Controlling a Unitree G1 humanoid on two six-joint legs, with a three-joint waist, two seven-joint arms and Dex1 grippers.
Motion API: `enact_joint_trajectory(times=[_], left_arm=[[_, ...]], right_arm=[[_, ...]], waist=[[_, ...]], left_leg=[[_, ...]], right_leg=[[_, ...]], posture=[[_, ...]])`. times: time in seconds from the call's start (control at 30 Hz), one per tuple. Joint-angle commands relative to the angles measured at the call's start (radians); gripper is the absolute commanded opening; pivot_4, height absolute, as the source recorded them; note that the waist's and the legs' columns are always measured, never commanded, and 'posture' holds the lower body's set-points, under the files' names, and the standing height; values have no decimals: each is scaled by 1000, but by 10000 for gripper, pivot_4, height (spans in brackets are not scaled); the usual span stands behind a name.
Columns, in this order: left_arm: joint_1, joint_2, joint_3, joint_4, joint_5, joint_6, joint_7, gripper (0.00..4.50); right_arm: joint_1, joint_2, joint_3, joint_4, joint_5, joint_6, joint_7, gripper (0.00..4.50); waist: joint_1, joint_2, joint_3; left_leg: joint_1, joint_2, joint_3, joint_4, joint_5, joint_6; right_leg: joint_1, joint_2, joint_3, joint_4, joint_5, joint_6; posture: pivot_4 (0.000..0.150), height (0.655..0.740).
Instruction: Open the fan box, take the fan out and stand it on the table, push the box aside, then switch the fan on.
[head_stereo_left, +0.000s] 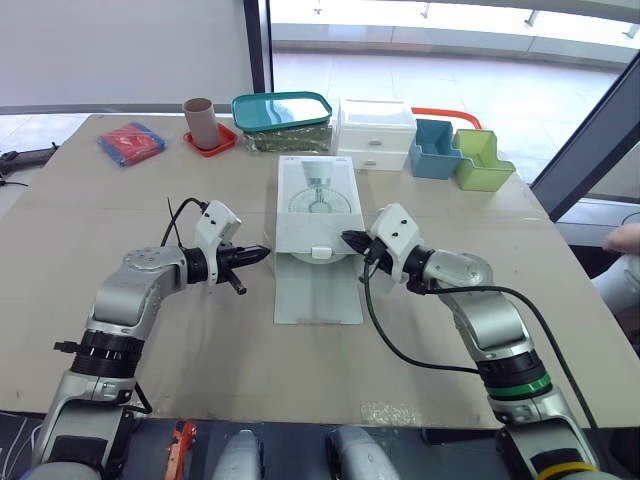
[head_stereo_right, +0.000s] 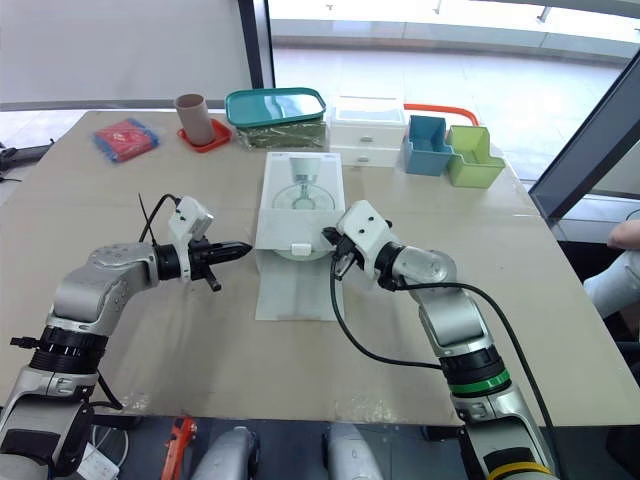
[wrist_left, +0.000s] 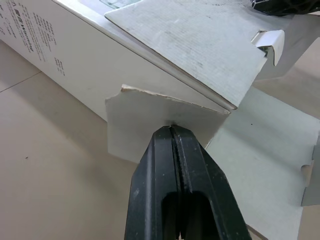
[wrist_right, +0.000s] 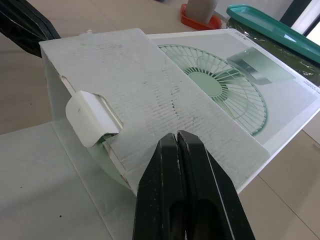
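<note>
The fan box (head_stereo_left: 317, 205) is seen mid-desk (head_stereo_left: 100, 210), front flap (head_stereo_left: 318, 290) laid toward the near edge. The left gripper (head_stereo_left: 264, 253) is clenched at a side flap (wrist_left: 150, 127); the right gripper (head_stereo_left: 347, 239) is clenched against the top flap (wrist_right: 150, 90).

Fan box (head_stereo_left: 318, 200) (flap (head_stereo_left: 318, 292) open) between left claw (head_stereo_left: 262, 253), right claw (head_stereo_left: 348, 239).

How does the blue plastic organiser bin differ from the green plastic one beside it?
Colour: the blue plastic organiser bin is mid blue, the green plastic organiser bin lime green. Place: the blue bin stands next to the white drawer unit, the green bin farther to the robot's right, slightly nearer the robot. Both are open-topped with a stepped shape.
</note>
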Motion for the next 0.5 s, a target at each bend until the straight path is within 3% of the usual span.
enact_joint_trajectory(times=[0.03,0.5], left_arm=[[4,19,19,-45,-28,2,-20,0],[191,-35,74,-253,-168,-1,-5,0]], right_arm=[[7,-4,7,0,-4,4,9,345],[11,-8,5,-1,-3,7,11,345]], waist=[[0,0,0],[0,0,0]], left_leg=[[0,0,0,0,0,0],[0,1,0,0,0,0]], right_leg=[[0,0,0,0,0,0],[0,0,0,0,0,0]], posture=[[1500,7400],[1500,7400]])
